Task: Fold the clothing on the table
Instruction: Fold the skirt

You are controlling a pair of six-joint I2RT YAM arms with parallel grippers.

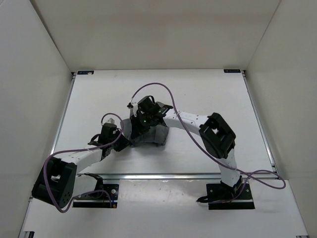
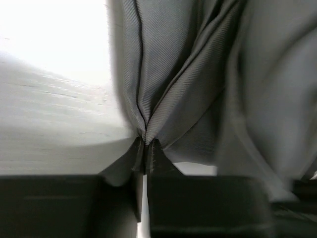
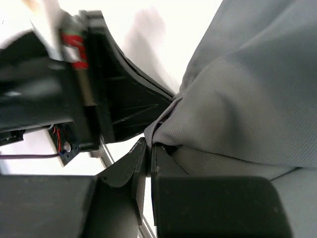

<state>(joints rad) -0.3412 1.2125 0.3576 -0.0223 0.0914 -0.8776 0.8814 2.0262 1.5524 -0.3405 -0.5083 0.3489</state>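
The dark grey clothing [image 1: 154, 135] lies bunched in the middle of the white table [image 1: 203, 94], mostly covered by both arms. My left gripper [image 1: 124, 140] reaches in from the left and is shut on the garment. In the left wrist view its fingertips [image 2: 154, 148] pinch a gathered point where the pleats of the clothing [image 2: 188, 84] converge. My right gripper [image 1: 141, 128] comes down from behind, shut on the garment beside the left one. In the right wrist view the clothing [image 3: 247, 94] hangs in a fold from the pinched edge between the right gripper's [image 3: 150, 145] tips.
Purple cables [image 1: 163, 91] loop over both arms above the garment. The left arm's black gripper body [image 3: 94, 94] stands very close to the right fingers. Metal rails [image 1: 260, 124] edge the table, with white walls beyond.
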